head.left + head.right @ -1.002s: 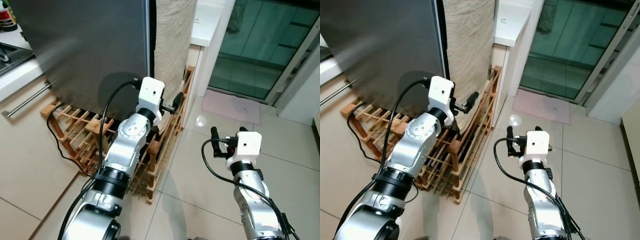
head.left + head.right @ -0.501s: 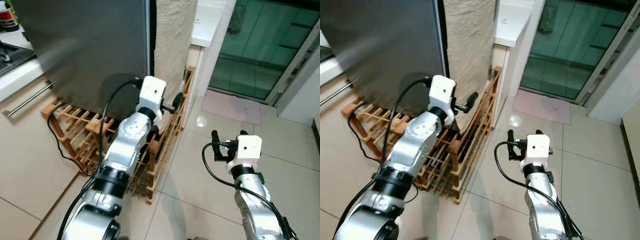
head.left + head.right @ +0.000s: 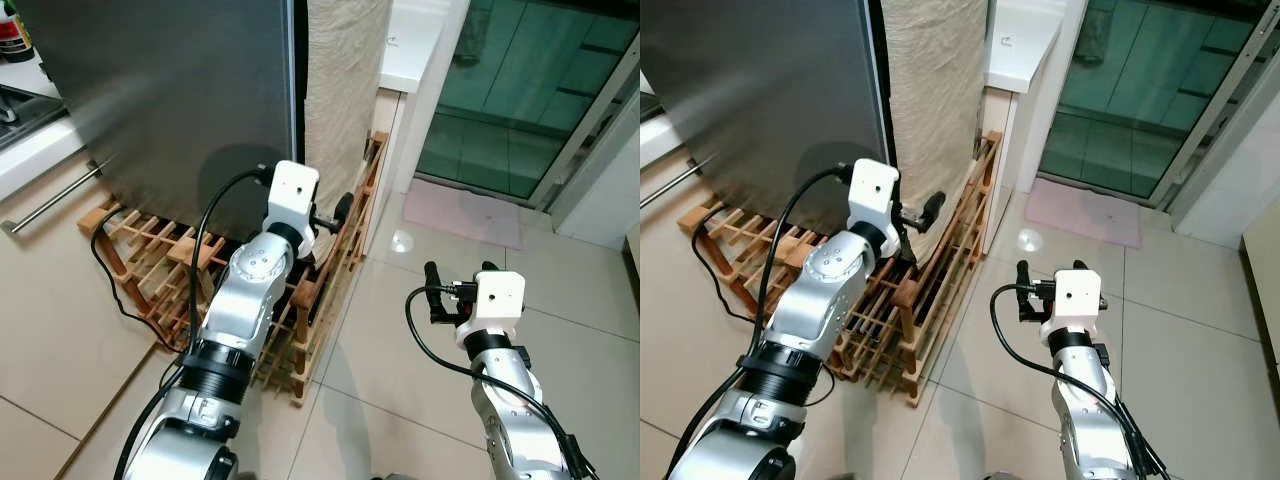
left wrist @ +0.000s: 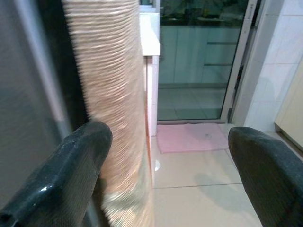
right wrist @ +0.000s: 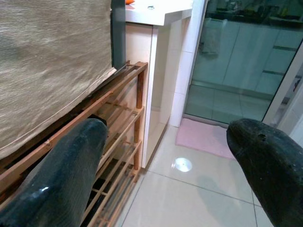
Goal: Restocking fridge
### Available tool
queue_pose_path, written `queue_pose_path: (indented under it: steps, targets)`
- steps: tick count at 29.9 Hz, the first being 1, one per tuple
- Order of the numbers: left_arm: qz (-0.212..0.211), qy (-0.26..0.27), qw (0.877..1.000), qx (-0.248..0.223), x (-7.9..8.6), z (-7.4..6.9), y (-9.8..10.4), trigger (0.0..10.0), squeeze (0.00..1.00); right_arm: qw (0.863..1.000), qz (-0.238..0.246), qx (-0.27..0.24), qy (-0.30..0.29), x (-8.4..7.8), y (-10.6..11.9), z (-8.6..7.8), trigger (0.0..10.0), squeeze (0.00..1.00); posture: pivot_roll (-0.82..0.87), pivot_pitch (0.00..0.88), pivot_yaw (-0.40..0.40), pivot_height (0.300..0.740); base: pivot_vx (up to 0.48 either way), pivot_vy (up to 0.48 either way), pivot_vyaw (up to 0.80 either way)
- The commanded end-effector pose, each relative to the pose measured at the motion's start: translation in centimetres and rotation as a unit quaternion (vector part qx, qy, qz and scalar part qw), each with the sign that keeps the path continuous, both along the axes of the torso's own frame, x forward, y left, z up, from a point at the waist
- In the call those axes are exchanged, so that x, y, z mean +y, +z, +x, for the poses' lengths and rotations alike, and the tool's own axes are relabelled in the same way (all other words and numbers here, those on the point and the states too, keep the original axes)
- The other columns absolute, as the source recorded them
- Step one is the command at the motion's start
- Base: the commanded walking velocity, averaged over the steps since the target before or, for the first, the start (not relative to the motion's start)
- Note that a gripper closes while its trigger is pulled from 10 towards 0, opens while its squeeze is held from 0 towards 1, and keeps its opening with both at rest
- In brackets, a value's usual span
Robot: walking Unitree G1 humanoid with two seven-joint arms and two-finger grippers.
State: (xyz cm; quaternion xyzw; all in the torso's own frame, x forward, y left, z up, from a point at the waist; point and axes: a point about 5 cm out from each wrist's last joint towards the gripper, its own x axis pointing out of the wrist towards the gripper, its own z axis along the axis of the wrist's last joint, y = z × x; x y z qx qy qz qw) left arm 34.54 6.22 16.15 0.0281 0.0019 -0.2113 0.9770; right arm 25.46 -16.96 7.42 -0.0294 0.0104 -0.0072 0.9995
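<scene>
Left eye view gives us the fridge standing upright at upper left, its grey door face toward us, long axis vertical, with a beige cloth hanging down its right side. At its foot a wooden rack lies along the floor. Our left gripper is raised beside the cloth's lower edge, just over the rack; our right gripper hangs over bare tile, well apart from the fridge. At far left we see a counter edge with a bar handle

Right eye view adds the white counter beyond the cloth, the glass door and a pink mat before it

Left wrist view shows our left fingers spread apart, holding nothing, the blurred cloth running between them and the mat beyond

Right wrist view shows our right fingers likewise spread and empty, facing the rack's slatted shelves, where we make out nothing stored, under the cloth's hem
</scene>
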Motion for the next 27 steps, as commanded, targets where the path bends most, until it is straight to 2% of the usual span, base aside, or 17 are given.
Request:
queue_pose_path:
  steps: [1,6,13,17,23,27]
  targets:
    - [0.012,-0.003,1.000,-0.001,-0.8,0.3,0.1,10.0,0.00,1.000,-0.005,-0.012,-0.004,-0.3,0.6,0.1,10.0,0.00,0.03,0.000,-0.016,0.736,0.000,0.000,0.00]
    - [0.031,0.020,0.999,0.003,-1.7,1.0,0.2,10.0,0.00,1.000,-0.006,-0.011,-0.006,-0.3,0.5,0.0,10.0,0.00,0.01,0.000,-0.016,0.736,0.000,0.000,0.00]
    - [0.014,0.005,1.000,0.000,-2.1,1.0,0.7,10.0,0.00,1.000,-0.008,-0.008,-0.007,-0.5,0.5,-0.2,10.0,0.00,0.01,0.000,-0.018,0.736,0.000,0.000,0.00]
    - [0.016,0.020,1.000,-0.002,-0.2,0.7,0.5,10.0,0.00,1.000,-0.009,-0.007,-0.005,-0.5,0.5,-0.2,10.0,0.00,0.02,0.002,-0.023,0.736,0.000,0.000,0.00]
    - [0.016,0.052,0.999,0.000,1.6,0.6,0.1,10.0,0.00,1.000,-0.008,-0.006,-0.002,-0.3,0.4,-0.1,10.0,0.00,0.03,0.004,-0.025,0.736,0.000,0.000,0.00]
    - [0.010,0.052,0.999,-0.007,1.6,0.6,0.4,10.0,0.00,1.000,-0.008,-0.005,-0.001,-0.2,0.4,-0.1,10.0,0.00,0.03,0.007,-0.025,0.736,0.000,0.000,0.00]
